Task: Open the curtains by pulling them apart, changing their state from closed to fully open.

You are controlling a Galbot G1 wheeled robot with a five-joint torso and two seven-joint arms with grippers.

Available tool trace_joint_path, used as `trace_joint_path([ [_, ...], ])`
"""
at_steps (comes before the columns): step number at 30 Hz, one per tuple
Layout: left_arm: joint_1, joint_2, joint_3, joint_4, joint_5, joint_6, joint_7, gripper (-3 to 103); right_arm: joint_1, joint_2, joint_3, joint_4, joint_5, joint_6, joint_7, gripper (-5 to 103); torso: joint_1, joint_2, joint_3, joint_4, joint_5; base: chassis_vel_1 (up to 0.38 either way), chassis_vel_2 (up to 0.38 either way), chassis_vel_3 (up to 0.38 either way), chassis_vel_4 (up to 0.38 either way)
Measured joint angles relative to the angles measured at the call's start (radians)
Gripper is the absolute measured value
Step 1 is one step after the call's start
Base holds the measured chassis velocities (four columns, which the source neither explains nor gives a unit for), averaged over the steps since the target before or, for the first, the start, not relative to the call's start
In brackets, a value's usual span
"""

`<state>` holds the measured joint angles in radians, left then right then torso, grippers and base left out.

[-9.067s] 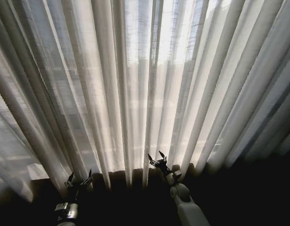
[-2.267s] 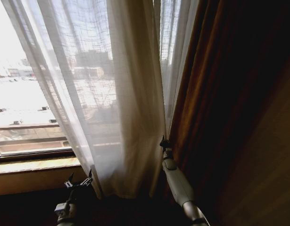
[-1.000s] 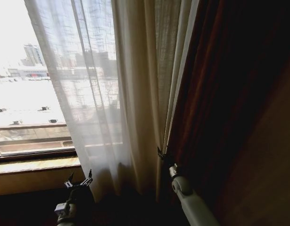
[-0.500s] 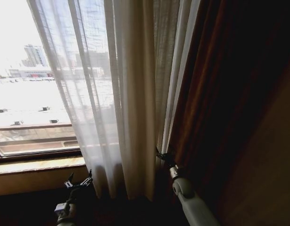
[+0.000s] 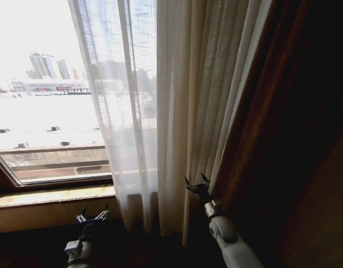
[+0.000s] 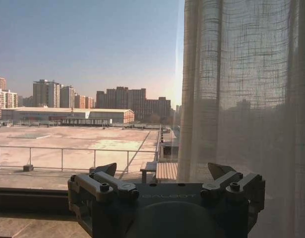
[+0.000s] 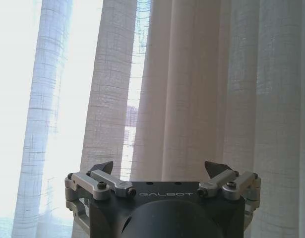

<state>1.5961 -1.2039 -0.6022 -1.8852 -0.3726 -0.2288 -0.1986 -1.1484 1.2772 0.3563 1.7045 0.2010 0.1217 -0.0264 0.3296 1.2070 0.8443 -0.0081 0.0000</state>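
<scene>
The curtains hang bunched in pleats at the middle of the head view, sheer and cream, with bare window glass to their left. My right gripper stands open just in front of their lower folds, nothing between its fingers. The right wrist view has the curtains close ahead and the right gripper open. My left gripper sits low at the left, open and apart from the fabric. In the left wrist view the left gripper is open, facing the window beside the curtains.
A dark brown heavy drape fills the right side. A wooden window sill runs along the lower left under the glass, with rooftops and buildings outside. The floor below is dark.
The view has shifted, so the curtains now sit further right and more bare window shows. My right gripper, which was at the fabric's edge, now stands open and free.
</scene>
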Motion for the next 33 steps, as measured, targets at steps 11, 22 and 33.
trace_joint_path([
  [11,0.0,0.0,0.0,0.0,0.0,0.0,0.0,100,-0.005,0.009,-0.003,0.004,-0.002,0.006,-0.022,100,0.0,0.0,0.0,0.0002,-0.0002,0.377,0.337,-0.384,-0.32],
  [22,0.0,0.0,0.0,0.0,0.0,0.0,0.0,100,0.008,0.009,-0.016,-0.016,-0.001,0.012,-0.038,100,0.0,0.0,0.0,0.0,-0.0003,0.37,0.341,-0.38,-0.332],
  [33,0.0,0.0,0.0,0.0,0.0,0.0,-0.001,100,0.054,0.035,-0.044,-0.081,0.011,0.089,-0.077,100,0.0,0.0,0.0,0.0004,-0.0003,0.312,0.294,-0.329,-0.29],
])
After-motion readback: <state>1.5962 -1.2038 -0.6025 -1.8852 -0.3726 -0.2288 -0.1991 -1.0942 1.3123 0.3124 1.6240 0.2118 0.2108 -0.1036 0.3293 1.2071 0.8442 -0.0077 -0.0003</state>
